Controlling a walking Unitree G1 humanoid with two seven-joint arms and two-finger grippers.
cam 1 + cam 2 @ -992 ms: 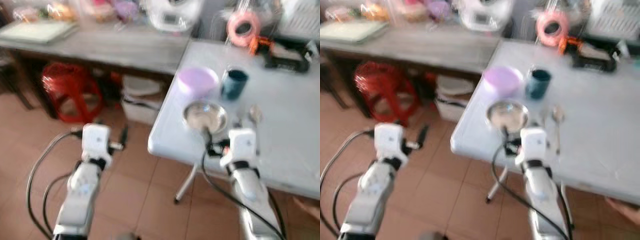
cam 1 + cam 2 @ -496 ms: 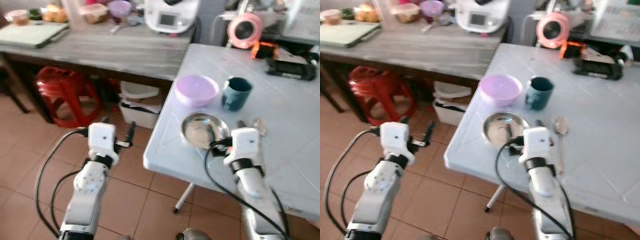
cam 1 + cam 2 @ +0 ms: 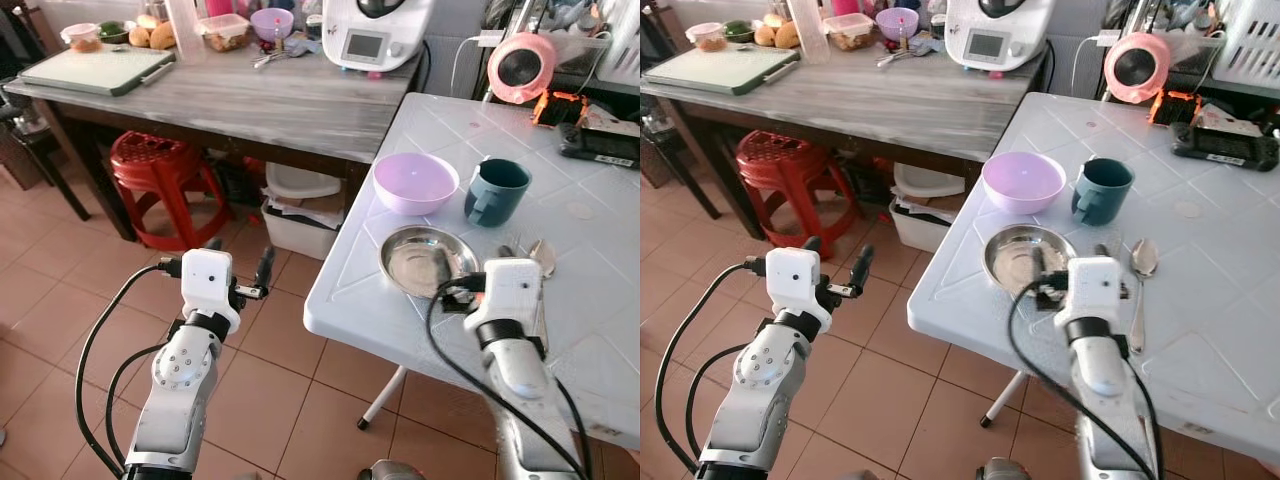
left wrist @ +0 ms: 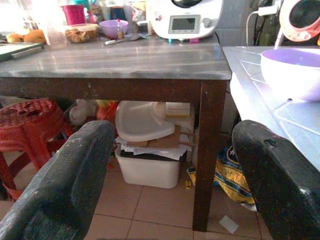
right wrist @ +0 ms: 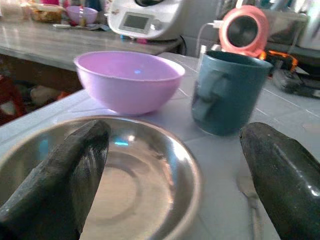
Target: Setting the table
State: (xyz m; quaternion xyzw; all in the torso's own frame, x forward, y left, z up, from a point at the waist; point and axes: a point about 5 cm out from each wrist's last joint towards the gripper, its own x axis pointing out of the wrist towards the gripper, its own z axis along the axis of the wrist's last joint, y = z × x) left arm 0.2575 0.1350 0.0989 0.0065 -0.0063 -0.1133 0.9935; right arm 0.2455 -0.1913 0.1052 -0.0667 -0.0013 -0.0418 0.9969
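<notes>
On the white table stand a purple bowl, a teal mug and a steel plate in front of them. A spoon lies to the right of the plate. My right gripper is open and hovers over the plate's near right rim; the right wrist view has the plate low between its fingers, with the bowl and the mug beyond. My left gripper is open and holds nothing, above the floor to the left of the table.
A wooden counter runs along the back left with a white appliance, a cutting board and food containers. Under it are a red stool and white bins. A pink round device and a black gadget lie at the table's far side.
The whole picture has shifted and sharpened as the camera moved. The right gripper stays over the plate's near rim, and the left gripper stays open beside the table.
</notes>
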